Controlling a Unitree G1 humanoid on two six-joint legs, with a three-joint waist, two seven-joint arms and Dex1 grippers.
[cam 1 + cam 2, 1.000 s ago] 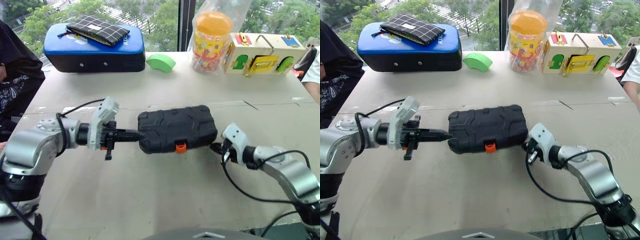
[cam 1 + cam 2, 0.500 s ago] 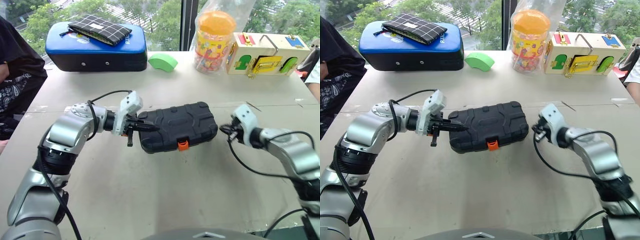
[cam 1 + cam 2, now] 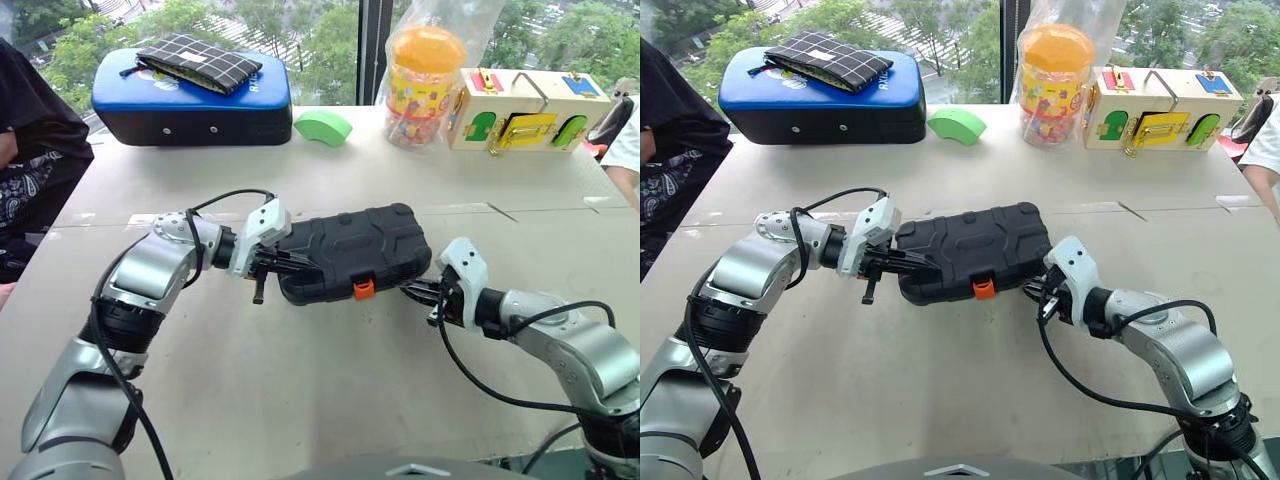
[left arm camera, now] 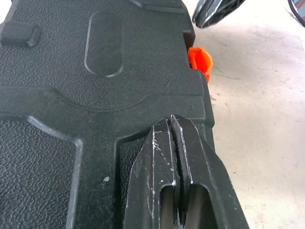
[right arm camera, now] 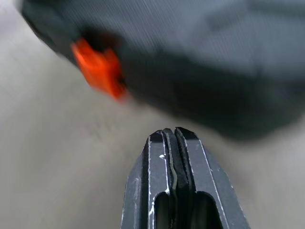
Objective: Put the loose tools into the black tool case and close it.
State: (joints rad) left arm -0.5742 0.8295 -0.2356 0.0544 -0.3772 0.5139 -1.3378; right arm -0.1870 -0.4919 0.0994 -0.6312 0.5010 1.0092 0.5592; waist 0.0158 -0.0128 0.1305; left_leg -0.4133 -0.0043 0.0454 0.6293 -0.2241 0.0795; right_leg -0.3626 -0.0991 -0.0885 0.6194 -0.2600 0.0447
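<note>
The black tool case [image 3: 350,245] lies closed in the middle of the table, its orange latch [image 3: 364,289] on the front edge. My left gripper [image 3: 285,265] is shut, and its tips [image 4: 171,121] rest on the ribbed lid at the case's left end. My right gripper [image 3: 410,291] is also shut and empty. It sits low at the case's front right corner and points along the front edge toward the latch [image 5: 97,67]. The loose tools are out of view.
At the back of the table stand a blue-topped case [image 3: 190,95] with a checked pouch [image 3: 195,60] on it, a green block [image 3: 323,126], a bagged jar with an orange lid [image 3: 425,75] and a wooden latch box [image 3: 525,108]. A person [image 3: 25,150] sits at the left edge.
My left gripper has moved right, from beside the case's left end onto its lid. My right gripper lifted away to the right, then came back in low at the front right corner.
</note>
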